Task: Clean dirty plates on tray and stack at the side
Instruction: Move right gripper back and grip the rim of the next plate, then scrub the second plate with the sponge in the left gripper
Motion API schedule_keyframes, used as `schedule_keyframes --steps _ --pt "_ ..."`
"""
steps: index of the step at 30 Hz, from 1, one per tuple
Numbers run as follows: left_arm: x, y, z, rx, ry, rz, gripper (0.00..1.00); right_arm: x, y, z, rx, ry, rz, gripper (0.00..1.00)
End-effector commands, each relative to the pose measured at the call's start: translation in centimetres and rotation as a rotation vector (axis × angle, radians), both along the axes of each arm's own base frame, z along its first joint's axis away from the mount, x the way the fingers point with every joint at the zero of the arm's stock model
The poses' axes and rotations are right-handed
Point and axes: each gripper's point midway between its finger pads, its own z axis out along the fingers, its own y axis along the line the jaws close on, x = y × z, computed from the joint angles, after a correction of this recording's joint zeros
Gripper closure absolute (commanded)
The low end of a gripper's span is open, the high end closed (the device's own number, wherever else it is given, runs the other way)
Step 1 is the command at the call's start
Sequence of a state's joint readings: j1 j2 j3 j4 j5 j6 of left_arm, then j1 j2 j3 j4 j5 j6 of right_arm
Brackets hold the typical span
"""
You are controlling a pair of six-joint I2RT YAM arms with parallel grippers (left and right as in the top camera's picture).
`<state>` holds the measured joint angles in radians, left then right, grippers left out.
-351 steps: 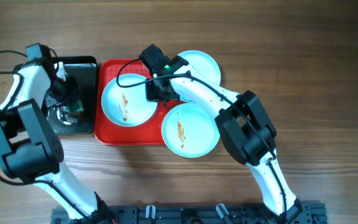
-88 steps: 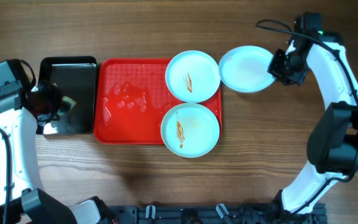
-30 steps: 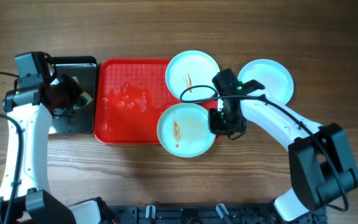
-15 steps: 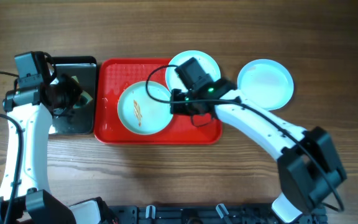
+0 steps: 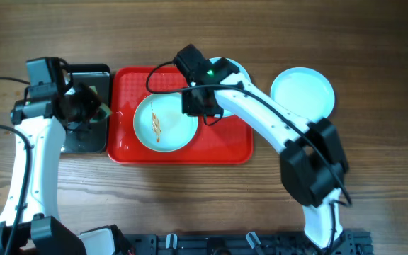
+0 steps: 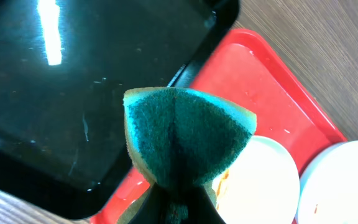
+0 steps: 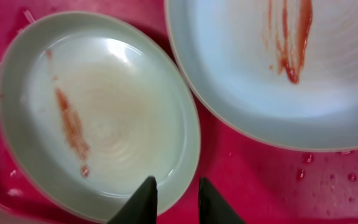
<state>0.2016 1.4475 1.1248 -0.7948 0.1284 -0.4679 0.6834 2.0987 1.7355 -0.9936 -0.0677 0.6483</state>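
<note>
Dragged leftward since a second ago, the smeared plate [image 5: 165, 122] now lies on the left half of the red tray [image 5: 225, 145]. The right gripper [image 7: 176, 185] hovers with narrow jaws above its rim, pinching nothing. The left gripper [image 6: 174, 204] squeezes a green sponge [image 6: 188, 140] above the black tray [image 6: 55, 93].

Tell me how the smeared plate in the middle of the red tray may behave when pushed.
The plate probably slides easily: the red tray looks wet, with droplets. It looks rigid and low, so tipping seems unlikely. Its raised rim should offer a grip.
</note>
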Motion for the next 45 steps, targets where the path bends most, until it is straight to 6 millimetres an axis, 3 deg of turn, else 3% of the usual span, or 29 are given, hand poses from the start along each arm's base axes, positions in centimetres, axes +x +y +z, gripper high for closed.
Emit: schedule_keyframes --steps 1,8,12,15,19,25,28,31,34,37,42,45 --pt "0.6 -1.5 0.0 0.030 -0.010 -0.062 0.96 0.0 -0.6 -3.1 -0.074 0.045 0.011 0.78" --pt "1.5 -2.3 -0.2 0.037 -0.027 -0.085 0.96 0.1 1.2 -6.0 -0.006 0.098 0.027 0.79" --pt "1.6 -2.3 -1.9 0.029 0.019 -0.087 0.96 -0.4 2.0 -6.2 0.031 0.124 0.032 0.87" --pt "1.7 -2.3 -2.7 0.025 0.043 -0.088 0.96 -1.0 2.7 -6.2 0.038 0.134 0.027 0.87" --pt "1.8 -2.3 -2.8 0.026 0.041 -0.088 0.96 -2.7 4.9 -6.0 0.062 0.144 0.053 0.71" --pt "1.9 -2.3 -2.7 0.024 0.037 -0.084 0.96 0.1 4.5 -5.8 0.076 0.057 0.027 0.69" --pt "2.3 -2.5 -2.7 0.010 0.020 -0.069 0.96 1.2 4.8 -5.7 0.102 0.026 0.021 0.78" --pt "2.5 -3.0 -3.2 0.004 0.031 -0.082 0.96 0.9 5.0 -6.0 0.096 0.025 0.047 0.83" --pt "2.6 -4.8 -4.8 -0.010 0.072 -0.130 0.96 0.3 5.0 -6.9 0.103 0.050 0.052 0.95" --pt "2.6 -6.6 -7.0 -0.025 0.125 -0.186 0.96 -0.2 5.5 -7.6 0.140 0.095 0.059 0.96" --pt "3.0 -6.7 -9.9 0.030 0.157 -0.328 0.96 0.1 5.2 -7.6 0.145 0.099 0.053 0.96" --pt "4.0 -6.7 -12.7 0.064 0.162 -0.424 0.96 0.1 5.3 -7.6 0.149 0.100 0.053 0.96"
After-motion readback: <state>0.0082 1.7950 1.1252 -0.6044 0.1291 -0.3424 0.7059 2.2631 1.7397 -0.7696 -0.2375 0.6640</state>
